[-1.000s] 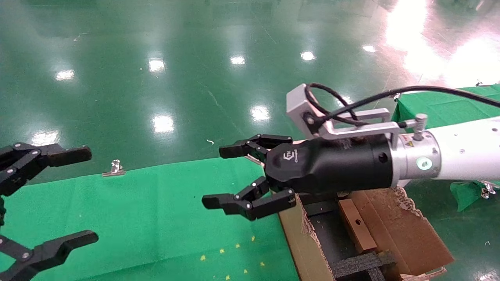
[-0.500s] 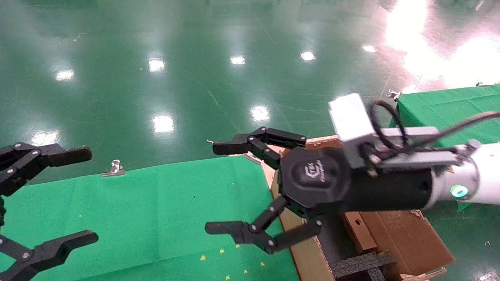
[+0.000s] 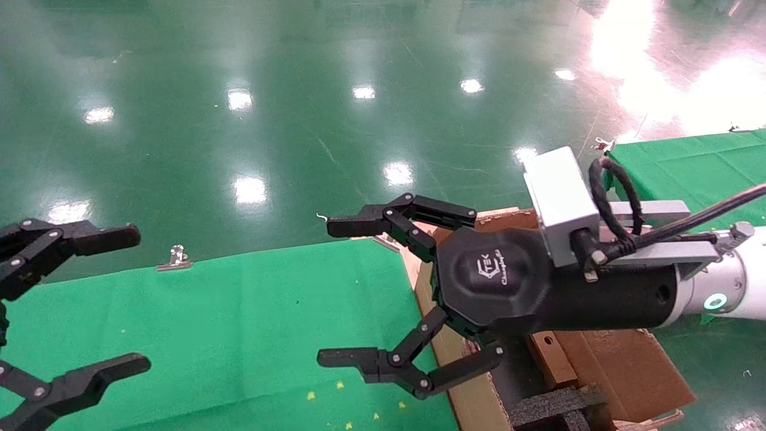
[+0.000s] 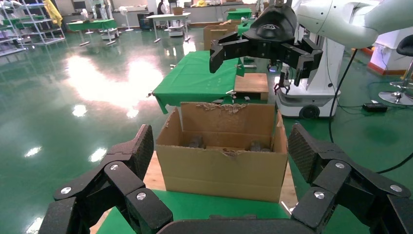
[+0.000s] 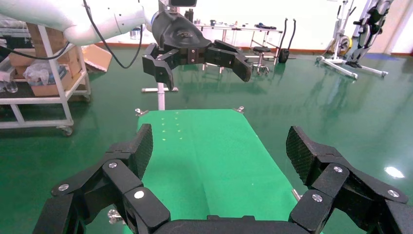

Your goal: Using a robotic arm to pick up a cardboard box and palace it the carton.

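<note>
My right gripper [image 3: 338,292], on the white robotic arm [image 3: 733,293], hangs open and empty over the far end of the carton [image 3: 473,404], pointing left across the green table. The small cardboard box [image 3: 547,358], brown with a round hole, lies inside the carton beside black foam [image 3: 553,407], partly hidden under the gripper body. In the left wrist view the carton [image 4: 221,168] stands straight ahead with the right gripper [image 4: 265,48] above it. My left gripper [image 3: 128,299] waits open at the table's far left, holding nothing.
A green cloth [image 3: 239,335] covers the table, held by a metal clip [image 3: 176,257] at its far edge. A second green-covered table [image 3: 688,161] stands at the back right. Glossy green floor [image 3: 299,90] lies beyond. The robot's base [image 4: 311,95] stands behind the carton.
The right gripper has rolled at the wrist, drawn back to the right and risen a little, and its fingers have stayed wide open. The cardboard box stays in the carton. The left arm is still.
</note>
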Controlling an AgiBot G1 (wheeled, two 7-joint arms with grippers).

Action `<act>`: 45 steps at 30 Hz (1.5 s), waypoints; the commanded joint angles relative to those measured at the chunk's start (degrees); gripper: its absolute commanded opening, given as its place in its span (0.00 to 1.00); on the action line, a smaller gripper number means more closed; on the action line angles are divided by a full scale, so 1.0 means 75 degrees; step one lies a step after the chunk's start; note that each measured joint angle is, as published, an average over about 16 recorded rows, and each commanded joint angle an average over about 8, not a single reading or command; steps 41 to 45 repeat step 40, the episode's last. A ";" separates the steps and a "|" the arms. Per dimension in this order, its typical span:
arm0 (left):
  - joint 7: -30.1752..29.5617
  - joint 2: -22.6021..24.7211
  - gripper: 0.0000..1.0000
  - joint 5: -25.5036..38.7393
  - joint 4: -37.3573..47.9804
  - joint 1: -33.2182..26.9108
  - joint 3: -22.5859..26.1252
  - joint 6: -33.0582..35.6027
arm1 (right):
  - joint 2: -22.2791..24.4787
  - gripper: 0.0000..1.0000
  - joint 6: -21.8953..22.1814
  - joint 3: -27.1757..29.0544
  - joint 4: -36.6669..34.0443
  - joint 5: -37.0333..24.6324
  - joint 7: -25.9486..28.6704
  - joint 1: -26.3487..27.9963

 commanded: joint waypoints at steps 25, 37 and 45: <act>0.0000 0.0000 1.00 0.0000 0.0000 0.0000 0.0000 0.0000 | 0.0011 1.00 0.0075 -0.0156 -0.0014 -0.0099 0.0114 0.0126; 0.0000 0.0000 1.00 0.0000 0.0000 0.0000 0.0000 0.0000 | 0.0012 1.00 0.0081 -0.0167 -0.0015 -0.0104 0.0122 0.0135; 0.0000 0.0000 1.00 0.0000 0.0000 0.0000 0.0000 0.0000 | 0.0012 1.00 0.0082 -0.0167 -0.0015 -0.0105 0.0122 0.0135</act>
